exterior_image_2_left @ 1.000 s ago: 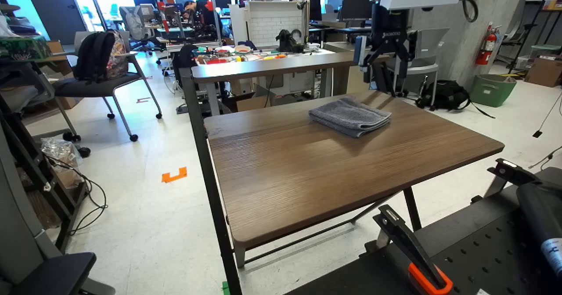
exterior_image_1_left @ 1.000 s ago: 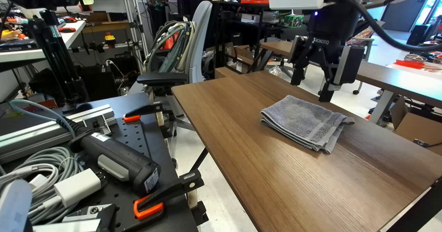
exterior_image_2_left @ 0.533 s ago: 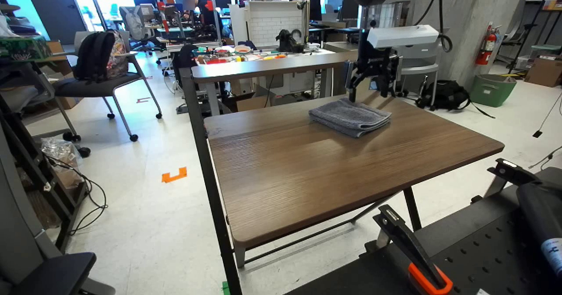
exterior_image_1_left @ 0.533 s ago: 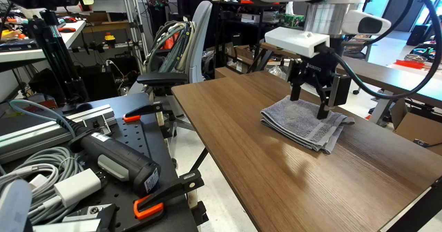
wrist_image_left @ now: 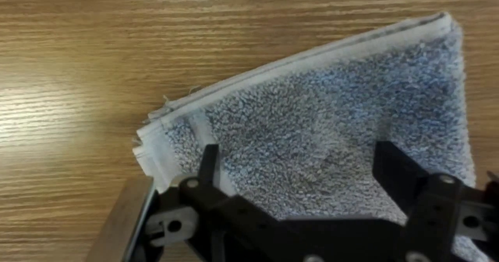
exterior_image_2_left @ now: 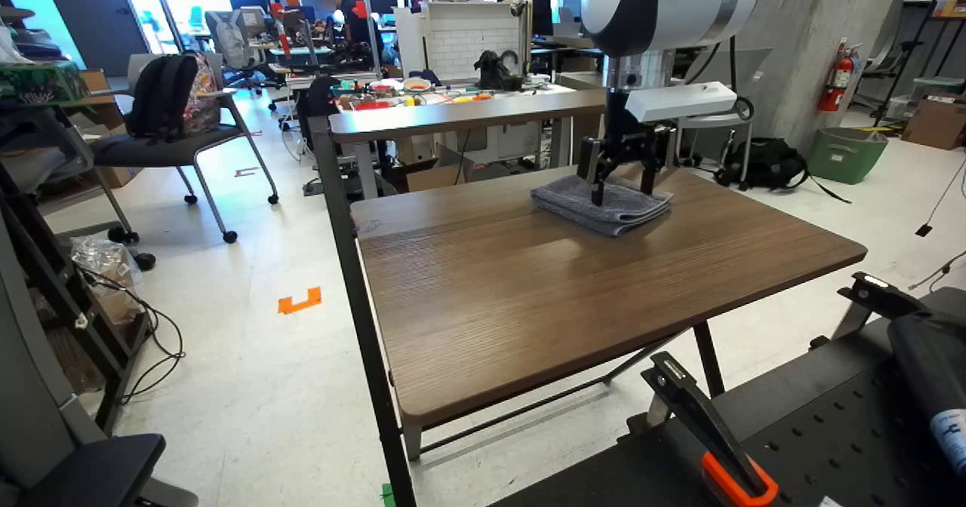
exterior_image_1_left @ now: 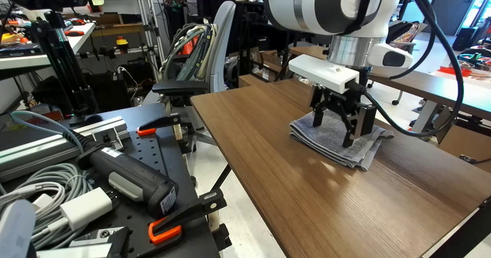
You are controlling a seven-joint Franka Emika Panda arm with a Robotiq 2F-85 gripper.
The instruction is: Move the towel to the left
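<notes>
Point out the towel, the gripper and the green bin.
Towel (wrist_image_left: pixel 308 137), in the wrist view: middle of its upper face.
Gripper (exterior_image_1_left: pixel 333 133), in an exterior view: midway between its parted fingertips.
Green bin (exterior_image_2_left: pixel 844 163), in an exterior view: its side wall.

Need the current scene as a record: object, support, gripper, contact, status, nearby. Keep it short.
object: folded grey cloth towel with paler bands near one end, lying in stacked layers
support: brown wood-grain tabletop
gripper: black Robotiq gripper, open, pointing down
contact: both black fingers over the towel, spread apart; touching it or just above, cannot tell
status: towel on the tabletop, not gripped yet
nearby: black perforated work surface with black-and-orange clamps at its edge; grey office chair
</notes>
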